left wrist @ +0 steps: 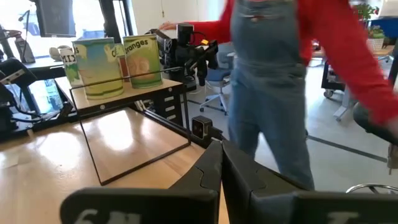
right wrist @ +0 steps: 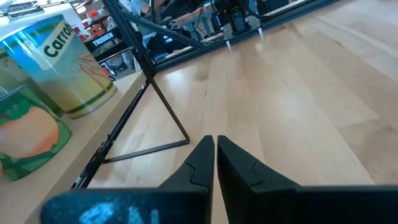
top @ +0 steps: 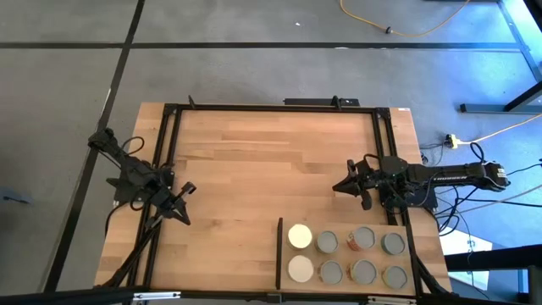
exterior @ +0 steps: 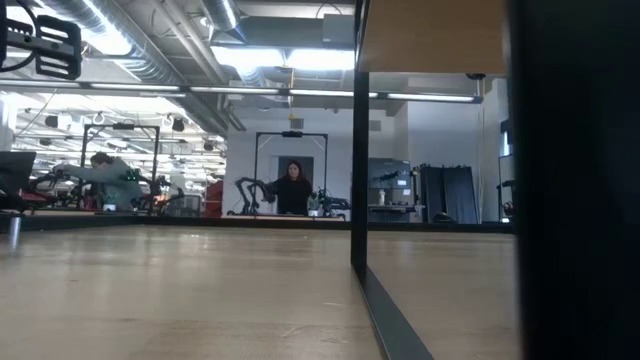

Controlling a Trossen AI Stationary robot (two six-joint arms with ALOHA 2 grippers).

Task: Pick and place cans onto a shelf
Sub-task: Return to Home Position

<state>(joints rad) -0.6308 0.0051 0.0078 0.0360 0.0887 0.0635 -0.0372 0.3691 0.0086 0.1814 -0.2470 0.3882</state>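
Left wrist view puts the left fingers (left wrist: 214,167) nearest, pressed tip to tip and gripping nothing. Past them lies bare table (left wrist: 37,162). Beyond that is the shelf (left wrist: 143,93), a light board raised on a thin black frame, with cans (left wrist: 99,65) standing upright on it behind a wire rail. Behind the table a person (left wrist: 267,74) in red sleeves and denim passes close by.

Right wrist view has the right fingers (right wrist: 208,158) closed against each other too, empty, well above the wood. Two labelled cans stand off to one side.

From the high view, eight cans sit on the shelf in two rows of four, at the table's right corner along the picture's bottom edge. The two cream-topped ones are beside the black strip (top: 279,254). The left arm waits at the table's left edge, well apart from the shelf. The right arm reaches in from the right edge, near the shelf but touching no can.

Low view, far across the room, shows a distant figure (exterior: 293,188) in dark clothes.
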